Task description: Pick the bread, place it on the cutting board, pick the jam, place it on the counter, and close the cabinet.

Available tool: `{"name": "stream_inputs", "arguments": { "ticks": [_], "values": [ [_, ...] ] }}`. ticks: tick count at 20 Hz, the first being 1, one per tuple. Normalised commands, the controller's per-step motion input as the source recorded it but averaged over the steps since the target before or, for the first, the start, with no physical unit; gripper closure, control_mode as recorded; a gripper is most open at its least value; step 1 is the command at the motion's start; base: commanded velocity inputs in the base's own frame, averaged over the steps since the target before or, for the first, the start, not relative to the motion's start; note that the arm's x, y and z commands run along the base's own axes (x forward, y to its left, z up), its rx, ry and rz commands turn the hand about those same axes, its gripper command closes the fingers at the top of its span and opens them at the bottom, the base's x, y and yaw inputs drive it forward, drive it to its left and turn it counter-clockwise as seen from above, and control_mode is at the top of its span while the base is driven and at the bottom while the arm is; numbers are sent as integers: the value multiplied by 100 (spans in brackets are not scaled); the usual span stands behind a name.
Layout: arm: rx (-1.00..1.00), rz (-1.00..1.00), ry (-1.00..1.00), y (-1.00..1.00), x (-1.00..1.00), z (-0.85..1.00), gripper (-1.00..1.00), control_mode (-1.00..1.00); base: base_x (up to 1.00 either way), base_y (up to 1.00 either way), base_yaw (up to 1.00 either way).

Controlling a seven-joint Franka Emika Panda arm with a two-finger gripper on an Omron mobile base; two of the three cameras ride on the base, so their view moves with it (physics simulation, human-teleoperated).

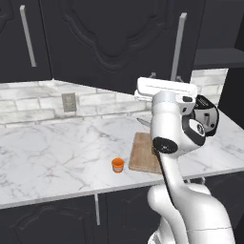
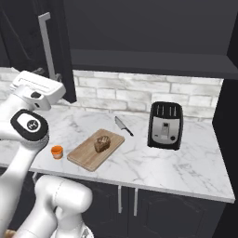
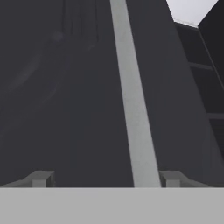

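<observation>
The gripper point(image 3: 105, 179) faces the open door of the cabinet point(image 3: 65, 87) with its fingertips point(image 3: 40, 178) parted wide, holding nothing, the silver bar handle point(image 3: 133, 96) running up between them nearer the right tip. If the push lands off the panel or catches the handle, the door could swing unevenly or the hand could skid off it. The bread point(image 2: 102, 143) already sits on the cutting board point(image 2: 81, 157) and the jam point(image 2: 56, 151) on the counter point(image 2: 176, 162) just beside the board's left edge, near the front edge, so a low arm sweep might knock the jar.
</observation>
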Motion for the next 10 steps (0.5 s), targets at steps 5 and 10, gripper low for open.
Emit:
{"name": "stream_inputs", "arguments": {
  "ticks": [5,10],
  "values": [
    [0,0,-2,-22,31,0,-100,-100,0,0,0],
    [0,0,-3,-17,35,0,-100,-100,0,0,0]
  ]
}}
